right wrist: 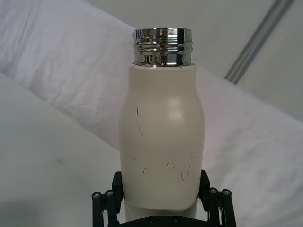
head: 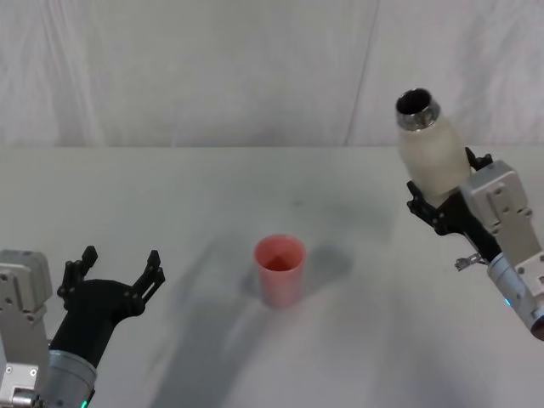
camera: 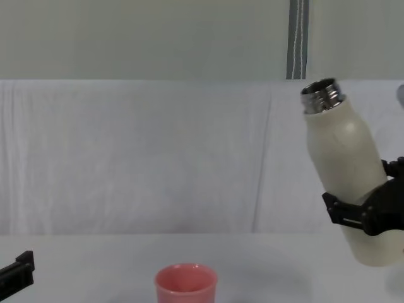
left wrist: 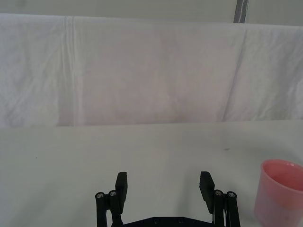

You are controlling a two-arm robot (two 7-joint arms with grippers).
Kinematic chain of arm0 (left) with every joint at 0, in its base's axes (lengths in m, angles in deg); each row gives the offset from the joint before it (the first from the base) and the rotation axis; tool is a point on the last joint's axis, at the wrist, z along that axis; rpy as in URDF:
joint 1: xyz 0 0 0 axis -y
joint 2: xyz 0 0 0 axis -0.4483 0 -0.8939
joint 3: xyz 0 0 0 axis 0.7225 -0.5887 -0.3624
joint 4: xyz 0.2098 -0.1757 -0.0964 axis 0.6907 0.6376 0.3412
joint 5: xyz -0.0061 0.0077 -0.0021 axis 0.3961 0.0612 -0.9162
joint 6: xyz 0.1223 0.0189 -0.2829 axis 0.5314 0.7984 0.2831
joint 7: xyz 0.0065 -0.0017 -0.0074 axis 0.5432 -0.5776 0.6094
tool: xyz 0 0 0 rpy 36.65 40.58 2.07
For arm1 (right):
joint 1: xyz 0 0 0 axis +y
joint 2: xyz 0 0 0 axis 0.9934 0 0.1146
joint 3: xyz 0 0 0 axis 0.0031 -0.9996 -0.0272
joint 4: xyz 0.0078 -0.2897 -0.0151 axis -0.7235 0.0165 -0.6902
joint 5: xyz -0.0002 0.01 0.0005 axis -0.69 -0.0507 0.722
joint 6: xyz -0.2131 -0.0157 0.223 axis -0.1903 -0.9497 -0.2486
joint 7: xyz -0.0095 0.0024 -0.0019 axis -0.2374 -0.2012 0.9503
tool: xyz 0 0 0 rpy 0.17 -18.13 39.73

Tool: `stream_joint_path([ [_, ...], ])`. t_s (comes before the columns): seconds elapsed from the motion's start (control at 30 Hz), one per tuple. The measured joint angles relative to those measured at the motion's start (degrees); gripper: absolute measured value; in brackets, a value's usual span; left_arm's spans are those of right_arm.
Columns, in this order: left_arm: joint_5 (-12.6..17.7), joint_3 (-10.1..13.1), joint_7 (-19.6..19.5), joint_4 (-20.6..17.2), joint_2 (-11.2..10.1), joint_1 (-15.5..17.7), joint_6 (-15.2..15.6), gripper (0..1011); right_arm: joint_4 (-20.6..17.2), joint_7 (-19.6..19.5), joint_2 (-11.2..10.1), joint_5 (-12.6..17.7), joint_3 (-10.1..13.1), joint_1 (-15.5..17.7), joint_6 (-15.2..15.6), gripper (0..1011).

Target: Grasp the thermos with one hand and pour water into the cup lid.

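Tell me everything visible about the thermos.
The thermos is a tall cream-white matte bottle with rounded shoulders and a shiny threaded steel neck, uncapped and open. Fine dark scratches mark its body. The right claw clamps its lower body and holds it off the table, tilted slightly with its mouth leaning toward the pink cup lid, which stands well to its left and lower down.

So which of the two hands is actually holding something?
The right hand: it grips the cream-white thermos, lifted off the table and tilted toward the pink cup lid. The left hand is open with nothing in it.
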Motion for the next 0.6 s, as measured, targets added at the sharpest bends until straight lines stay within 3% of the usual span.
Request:
stream_joint_path([
  [0.6, 0.00, 0.00, 0.00, 0.00, 0.00, 0.00, 0.00, 1001, -2.75, -2.03, -3.76, -9.53, -2.97, 1.50, -0.31, 950],
])
